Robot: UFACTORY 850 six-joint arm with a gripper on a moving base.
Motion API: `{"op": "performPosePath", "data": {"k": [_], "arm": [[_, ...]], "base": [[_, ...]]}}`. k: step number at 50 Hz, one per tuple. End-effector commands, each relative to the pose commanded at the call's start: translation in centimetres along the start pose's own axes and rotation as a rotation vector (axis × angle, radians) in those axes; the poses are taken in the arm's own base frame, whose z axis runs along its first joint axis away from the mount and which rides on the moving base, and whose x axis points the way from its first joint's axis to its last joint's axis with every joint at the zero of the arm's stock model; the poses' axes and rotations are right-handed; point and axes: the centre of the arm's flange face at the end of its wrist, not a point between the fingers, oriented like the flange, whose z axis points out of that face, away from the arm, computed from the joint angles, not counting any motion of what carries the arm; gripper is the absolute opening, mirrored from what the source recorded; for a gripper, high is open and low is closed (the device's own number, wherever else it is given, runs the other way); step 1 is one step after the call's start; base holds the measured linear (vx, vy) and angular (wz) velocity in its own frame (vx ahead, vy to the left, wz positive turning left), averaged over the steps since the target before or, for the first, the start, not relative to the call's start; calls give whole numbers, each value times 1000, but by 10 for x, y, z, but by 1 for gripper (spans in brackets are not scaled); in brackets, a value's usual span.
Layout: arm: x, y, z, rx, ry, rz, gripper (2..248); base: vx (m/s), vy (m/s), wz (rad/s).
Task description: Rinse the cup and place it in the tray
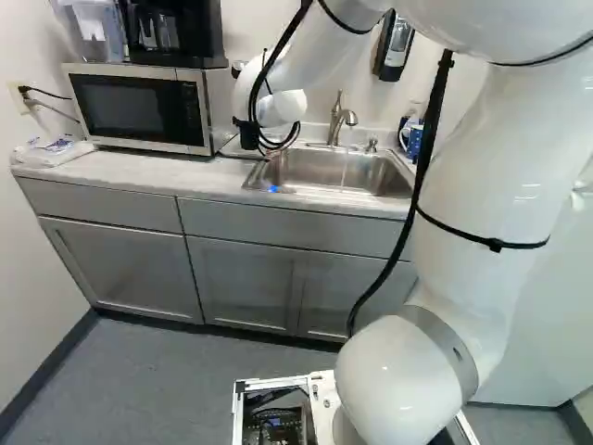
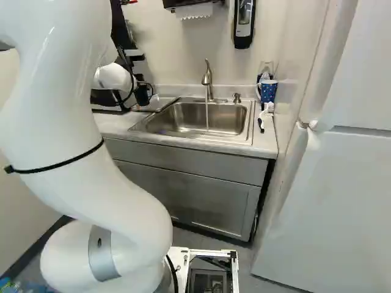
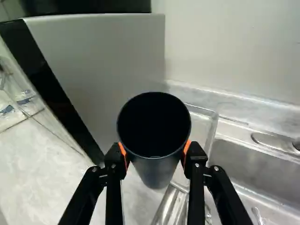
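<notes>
The hand (image 3: 154,149) grips the cup (image 3: 154,164) between its 2 orange-padded fingers, 1 pad on each side. The cup is dark and roughly upright, its mouth facing the wrist camera and its narrower base pointing away and down. The tray (image 3: 214,131), clear-walled, lies beyond and below the cup, on the side toward the sink (image 2: 226,125). Metal bars (image 3: 174,204) show beneath the hand; whether they belong to the tray cannot be told. Water (image 2: 207,116) runs from the faucet (image 2: 208,78) into the basin.

The governing relation is sideways: from the cup, tray and basin lie on the same side, the tray nearer, the stream farther. Whether the cup has been rinsed cannot be seen. If not, the likely course is across the tray to the stream, then back. The microwave (image 1: 139,107) stands close on the opposite side and the wall (image 3: 215,51) bounds the far side; the freer room is over the basin. The tray's rim could catch the base if the cup travels low.
</notes>
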Motion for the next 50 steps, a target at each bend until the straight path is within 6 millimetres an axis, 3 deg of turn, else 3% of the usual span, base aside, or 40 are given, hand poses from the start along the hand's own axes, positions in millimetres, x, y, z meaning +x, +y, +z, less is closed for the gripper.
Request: {"op": "performPosePath", "data": {"k": [50], "arm": [[5,81,9,-136,7,46,124]], "base": [[0,0,0]]}}
